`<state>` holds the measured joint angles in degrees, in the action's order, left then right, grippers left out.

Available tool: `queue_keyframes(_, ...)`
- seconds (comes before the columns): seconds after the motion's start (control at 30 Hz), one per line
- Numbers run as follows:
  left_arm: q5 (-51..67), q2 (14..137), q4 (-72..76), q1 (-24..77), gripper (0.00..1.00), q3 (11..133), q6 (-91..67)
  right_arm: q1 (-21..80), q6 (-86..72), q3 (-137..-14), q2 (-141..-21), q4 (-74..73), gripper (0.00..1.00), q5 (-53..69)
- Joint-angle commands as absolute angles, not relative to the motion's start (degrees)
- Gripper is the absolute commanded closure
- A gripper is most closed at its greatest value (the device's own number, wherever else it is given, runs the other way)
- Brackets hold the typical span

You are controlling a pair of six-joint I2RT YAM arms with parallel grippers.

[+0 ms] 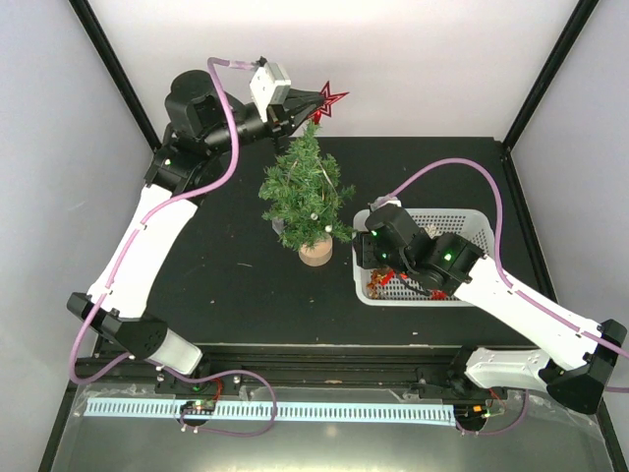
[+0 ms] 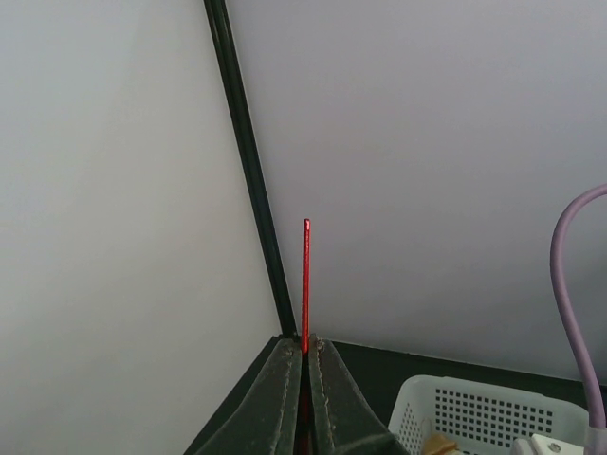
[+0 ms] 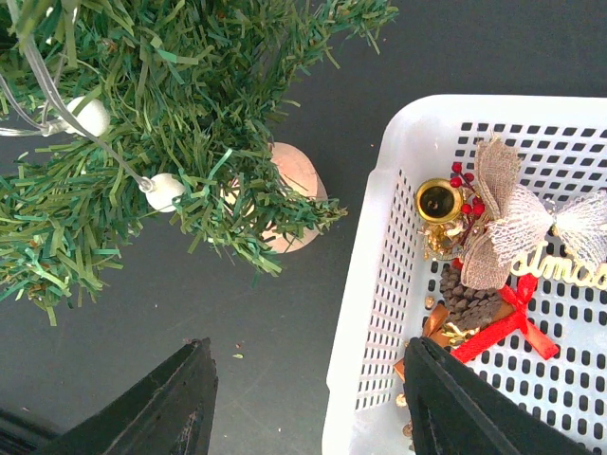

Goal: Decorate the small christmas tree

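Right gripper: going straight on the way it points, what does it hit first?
Probably the basket: its side wall sits between the open fingers of the right gripper, one finger over the table, the other over the ornaments. Depth unclear.

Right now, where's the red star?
Top view, far side, near the centre: the red star is held by the left gripper, jaws shut, just past the tip of the small christmas tree.

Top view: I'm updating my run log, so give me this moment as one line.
left gripper shut on star near tip of tree | right gripper open over basket edge | star not yet mounted
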<state>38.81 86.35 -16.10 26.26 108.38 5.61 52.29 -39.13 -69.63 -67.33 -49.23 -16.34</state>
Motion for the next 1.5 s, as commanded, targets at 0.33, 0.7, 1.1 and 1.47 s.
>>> queue_keyframes(0.33,37.46,83.74,-19.64,24.13,0.98,107.90,6.07,51.91,-39.29,-70.57,-68.04,-48.84,0.45,-16.53)
queue_keyframes(0.7,37.62,80.72,-10.91,22.91,0.98,99.49,1.30,51.91,-39.20,-70.48,-68.15,-48.69,0.45,-16.53)
queue_keyframes(1.1,40.32,79.62,2.63,19.74,0.98,92.20,-12.06,51.92,-39.29,-70.62,-68.34,-49.10,0.45,-16.70)
queue_keyframes(1.47,45.94,79.89,22.23,15.77,0.98,83.70,-28.23,51.94,-40.15,-71.14,-68.01,-50.24,0.45,-16.46)
